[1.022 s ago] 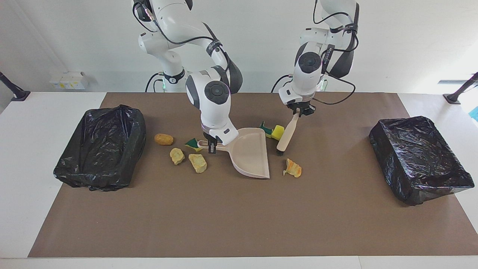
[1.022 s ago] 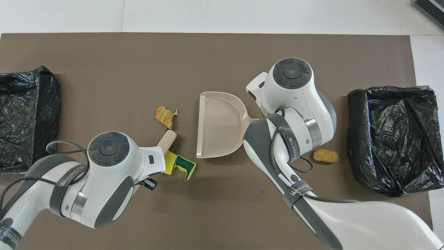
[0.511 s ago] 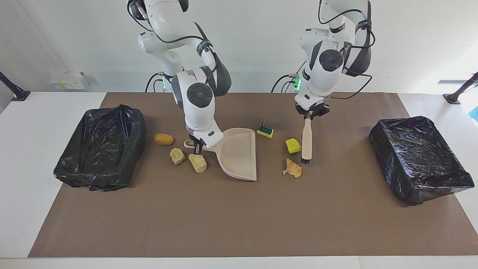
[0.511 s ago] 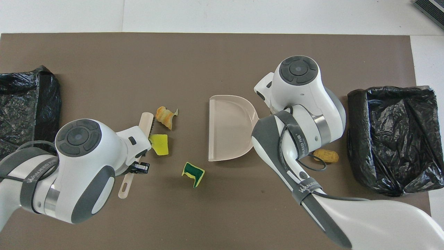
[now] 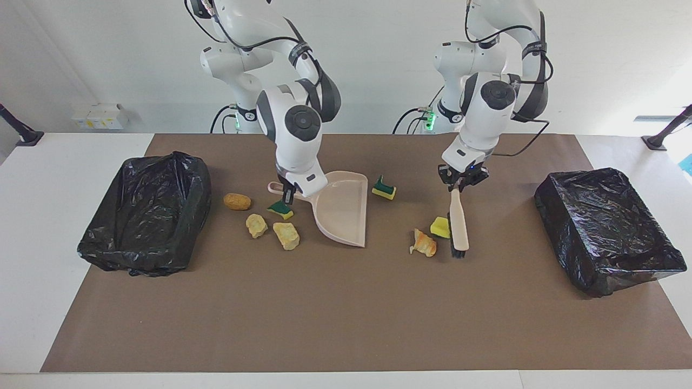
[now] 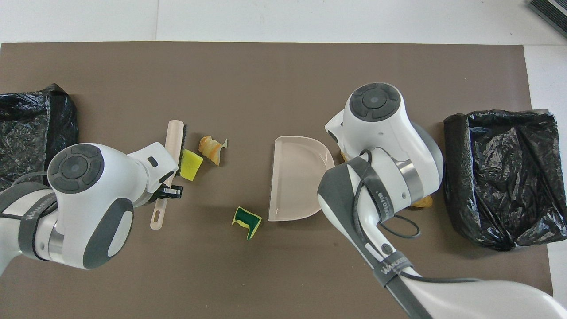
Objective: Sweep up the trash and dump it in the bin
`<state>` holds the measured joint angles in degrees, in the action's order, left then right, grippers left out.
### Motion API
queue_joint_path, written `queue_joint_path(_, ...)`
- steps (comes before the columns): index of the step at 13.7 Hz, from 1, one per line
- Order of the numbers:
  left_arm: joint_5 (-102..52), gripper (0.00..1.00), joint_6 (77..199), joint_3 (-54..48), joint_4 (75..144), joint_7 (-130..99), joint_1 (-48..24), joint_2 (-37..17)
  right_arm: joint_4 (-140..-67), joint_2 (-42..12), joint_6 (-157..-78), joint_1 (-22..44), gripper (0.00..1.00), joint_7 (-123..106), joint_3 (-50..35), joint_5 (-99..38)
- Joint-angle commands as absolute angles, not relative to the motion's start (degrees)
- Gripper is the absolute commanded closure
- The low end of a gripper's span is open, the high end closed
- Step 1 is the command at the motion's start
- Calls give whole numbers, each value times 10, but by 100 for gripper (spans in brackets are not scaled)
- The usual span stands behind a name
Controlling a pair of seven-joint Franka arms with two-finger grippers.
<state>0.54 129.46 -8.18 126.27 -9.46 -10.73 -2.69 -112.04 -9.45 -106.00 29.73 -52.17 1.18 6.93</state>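
left gripper (image 5: 461, 186): clamped on the brush handle, over the mat toward the left arm's end from the dustpan
right gripper (image 5: 289, 193): clamped on the dustpan handle, at the dustpan's end toward the right arm
brush (image 5: 458, 224): beige, black bristles low at the mat, handle rising up into the left gripper
dustpan (image 5: 341, 215): beige, mid-mat, landmark for the rest; open mouth facing the left arm's end; whether flat on the mat or tipped, cannot tell
yellow sponge piece (image 5: 440, 227): touching the brush bristles, on their dustpan side
orange curled foam scrap (image 5: 424, 244): just beside the yellow sponge piece, between it and the dustpan mouth
green-faced sponge (image 5: 383, 189): near the dustpan's mouth corner nearest the robots, apart from it
second green-faced sponge (image 5: 280, 209): just beside the dustpan handle, under the right gripper
two pale-yellow foam chunks (image 5: 286, 235): near the dustpan, toward the right arm's end
orange foam lump (image 5: 237, 201): farther out from the dustpan, toward the right-end bin
right-end bin (image 5: 148, 212): black-lined, well apart from the dustpan
left-end bin (image 5: 605, 227): black-lined, well apart from the dustpan
mat (image 5: 346, 319): brown, under everything listed
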Motion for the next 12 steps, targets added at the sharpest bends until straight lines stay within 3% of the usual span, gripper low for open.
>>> queue_joint_path(1,-1,100,1304,-88,1240,-98,-113,-55,-1179,-54,-1096,287,100,-510,10,77)
queue_joint_path(12,-76,100,1222,-91,1267,-136,-321,-4,-1171,-61,-1106,284,100,-475,9,69)
